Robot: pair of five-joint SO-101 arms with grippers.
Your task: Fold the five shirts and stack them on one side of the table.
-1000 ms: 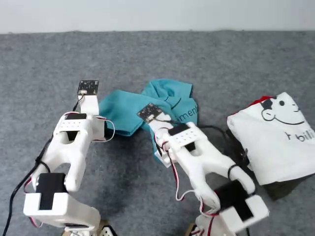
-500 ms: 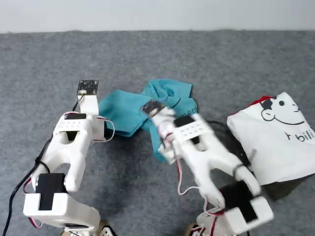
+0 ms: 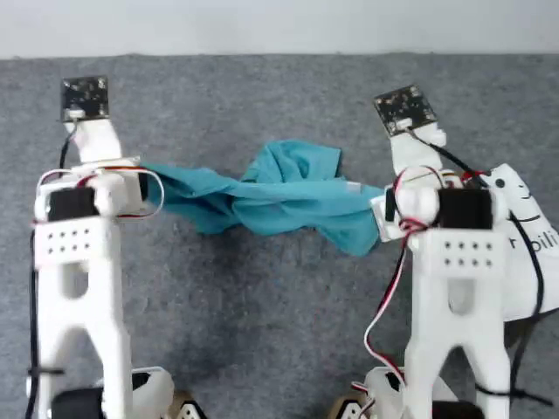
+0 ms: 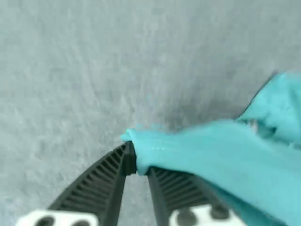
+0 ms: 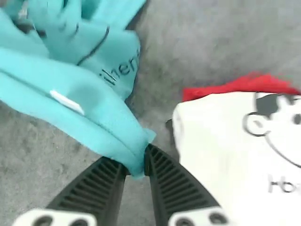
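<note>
My left gripper [image 4: 137, 161] is pinched shut on one bunched end of the teal shirt [image 3: 279, 196]. The cloth starts right at the jaws and runs away from them. My right gripper [image 5: 136, 162] is clamped the same way on the opposite end, with a fold of teal squeezed between its ribbed jaws.

In the high view my left grip sits at the middle left of the frame and my right grip at the middle right. The shirt's long axis therefore runs almost straight across the picture from one to the other, dipping a little toward the right side. It hangs between them as a twisted rope, not a flat sheet, with a loose hump at the centre of the frame and a sagging lobe just short of my right grip. I cannot tell whether the middle touches the grey table [image 3: 262, 305].

Each arm has its own end in hand, so neither is nearer. I judge the next move turns on pulling apart along that same line to spread the cloth.

Beyond my right jaws, at the right edge of the frame, lies the white shirt [image 5: 225, 150] with a red shirt [image 5: 235, 87] peeking from beneath it. Both are just beside the teal end, so I would take care not to drag across that pile.
</note>
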